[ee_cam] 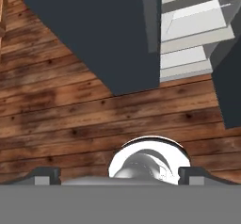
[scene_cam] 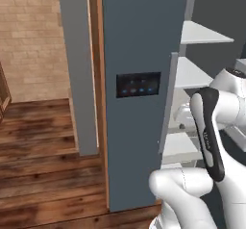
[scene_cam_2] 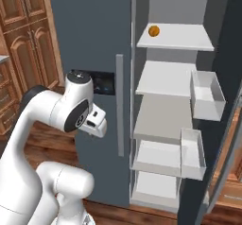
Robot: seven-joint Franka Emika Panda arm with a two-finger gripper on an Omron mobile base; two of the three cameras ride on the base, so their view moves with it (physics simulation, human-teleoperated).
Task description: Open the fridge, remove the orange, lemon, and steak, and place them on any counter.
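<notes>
The fridge point(scene_cam_2: 90, 39) stands with its right door swung open, showing one orange point(scene_cam_2: 154, 30) near the left edge of the top shelf point(scene_cam_2: 179, 37). Five white shelves are stacked inside, and two white bins point(scene_cam_2: 206, 95) hang on the open door. The left door stays closed, with one long grey handle point(scene_cam_2: 120, 105) and a black blue-lit panel point(scene_cam: 138, 84); its marks are too small to read. The gripper point(ee_cam: 117, 177) points down at the wood floor point(ee_cam: 56, 115) before the fridge, fingers point(ee_cam: 44, 175) spread wide, holding nothing.

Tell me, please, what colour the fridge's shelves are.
White shelves, clearest in the right base view.
</notes>
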